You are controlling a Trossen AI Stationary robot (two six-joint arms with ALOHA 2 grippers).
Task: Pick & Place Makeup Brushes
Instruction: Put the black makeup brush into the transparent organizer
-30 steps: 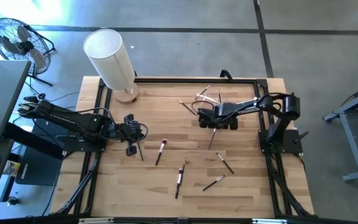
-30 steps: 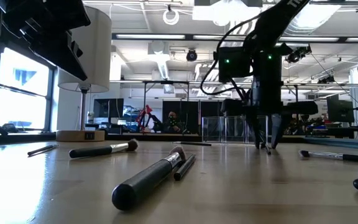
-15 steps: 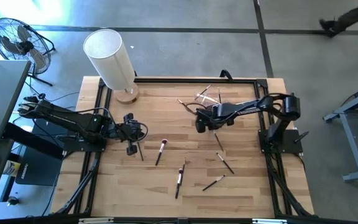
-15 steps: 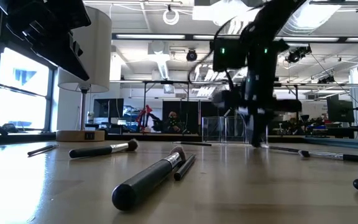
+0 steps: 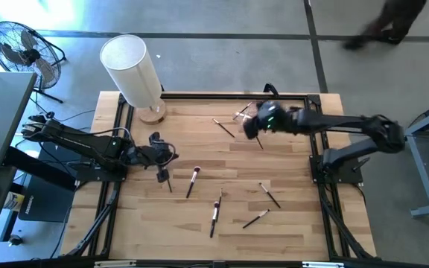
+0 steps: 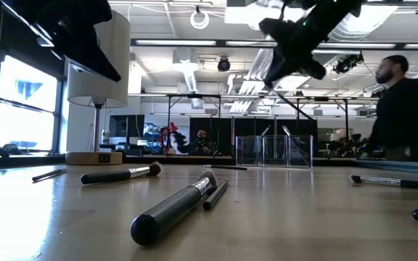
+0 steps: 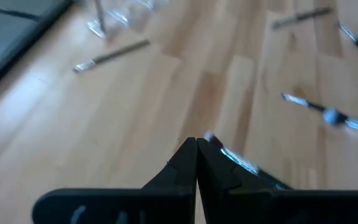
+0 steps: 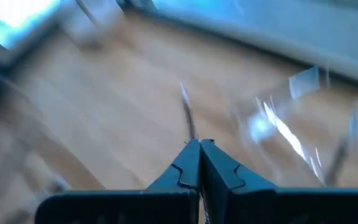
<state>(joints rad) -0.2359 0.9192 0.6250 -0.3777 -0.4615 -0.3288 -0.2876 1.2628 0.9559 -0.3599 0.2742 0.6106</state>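
About six makeup brushes (image 5: 194, 181) lie scattered over the wooden worktop (image 5: 199, 238), and a few stand in the clear holder (image 5: 246, 113) at its far edge, so most of the job looks undone. The right gripper (image 8: 199, 144), raised near that holder, is clenched on a thin brush (image 8: 188, 118). The left gripper (image 7: 196, 142) is held up toward the left edge, fingers pressed together beside another brush (image 7: 238, 163).

Lighting's pretty even from up top, the bench (image 5: 199, 216) is bright with only soft, short shadows. Upper left of the overhead shot has a bluish washed-out patch on the floor. Down at bench level it's daylight from the windows (image 6: 17, 101) on the left plus glaring ceiling lights (image 6: 267, 14), so the arms go nearly silhouette. The nearest brush (image 6: 173, 210) is fairly sharp, in focus. The right wrist shot is smeared with heavy motion blur and blue glare; the left wrist one is also soft, just milder.
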